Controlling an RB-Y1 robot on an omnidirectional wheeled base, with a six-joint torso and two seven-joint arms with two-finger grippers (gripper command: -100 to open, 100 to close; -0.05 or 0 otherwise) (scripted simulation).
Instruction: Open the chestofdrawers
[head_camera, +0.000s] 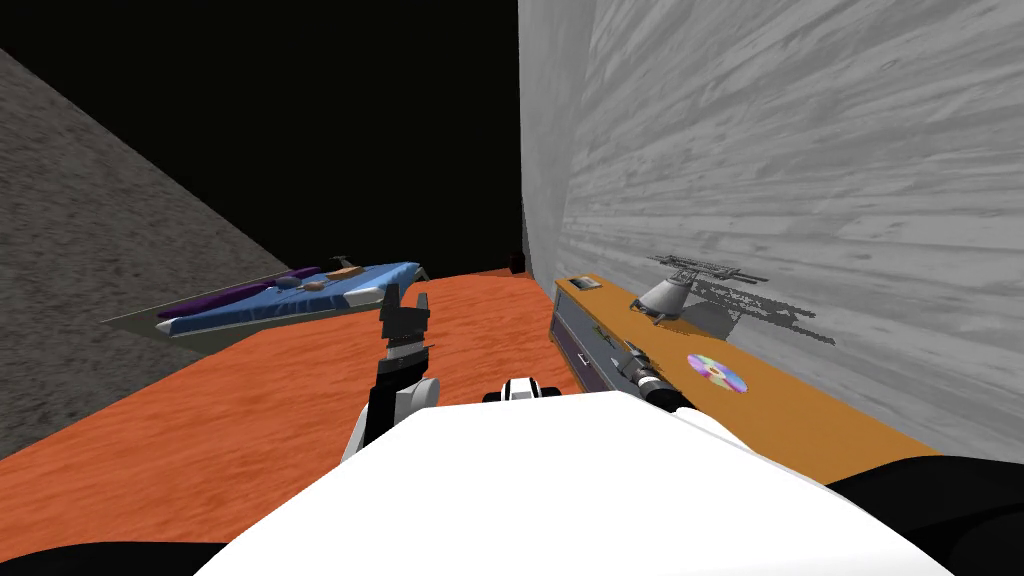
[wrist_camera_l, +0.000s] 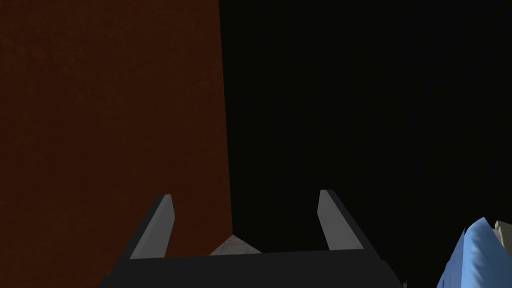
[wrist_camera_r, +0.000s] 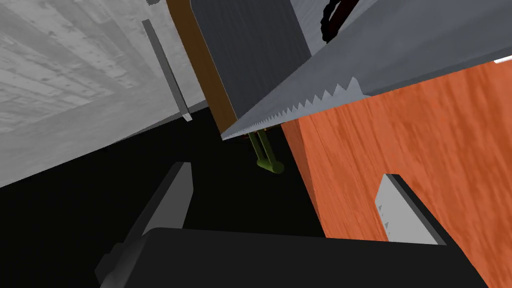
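Note:
The chest of drawers (head_camera: 578, 345) stands low along the grey wall on my right, with an orange-brown top and a grey-blue drawer front. My right gripper (head_camera: 630, 355) hovers at the chest's front top edge. In the right wrist view the right gripper (wrist_camera_r: 285, 200) is open and holds nothing. The chest's grey front (wrist_camera_r: 250, 50) and brown edge (wrist_camera_r: 200, 65) lie a short way beyond its fingers. A small olive-green piece (wrist_camera_r: 267, 160) shows at the chest's edge. My left gripper (head_camera: 405, 305) is raised over the orange floor, away from the chest, and stands open (wrist_camera_l: 247, 222) and empty.
On the chest's top lie a shiny disc (head_camera: 717, 373), a grey lamp-like object (head_camera: 675, 292) and a small frame (head_camera: 585, 284). A bed with a blue cover (head_camera: 290, 295) stands across the orange floor (head_camera: 250, 420) at the left. A black area lies beyond.

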